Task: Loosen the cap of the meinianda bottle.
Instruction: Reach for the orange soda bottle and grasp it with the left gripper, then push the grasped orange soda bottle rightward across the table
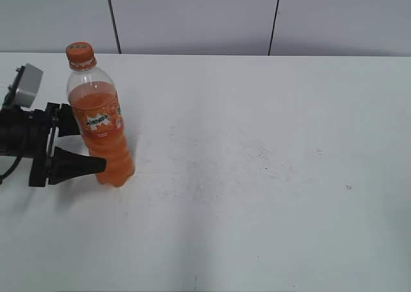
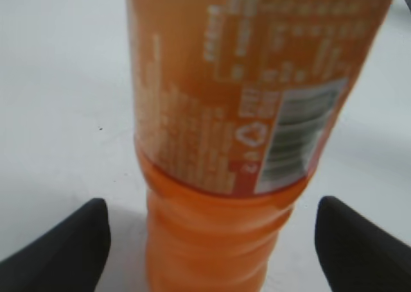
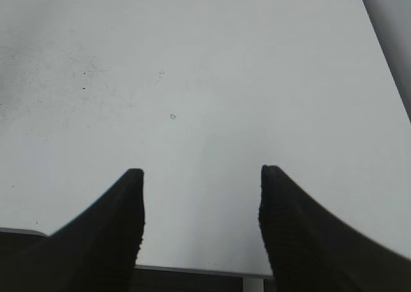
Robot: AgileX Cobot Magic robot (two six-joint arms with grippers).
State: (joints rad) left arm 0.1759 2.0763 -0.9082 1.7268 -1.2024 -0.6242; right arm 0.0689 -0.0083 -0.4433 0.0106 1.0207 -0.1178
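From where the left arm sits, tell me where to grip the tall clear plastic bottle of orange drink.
Grip the tall clear plastic bottle of orange drink on its ribbed lower body, below the label, coming level from the left. It stands upright between the open left gripper, leaving the orange screw cap free.

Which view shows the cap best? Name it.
The exterior view: the cap sits on the bottle, fully visible. The left wrist view shows only the bottle's lower body and label; the right wrist view shows bare table.
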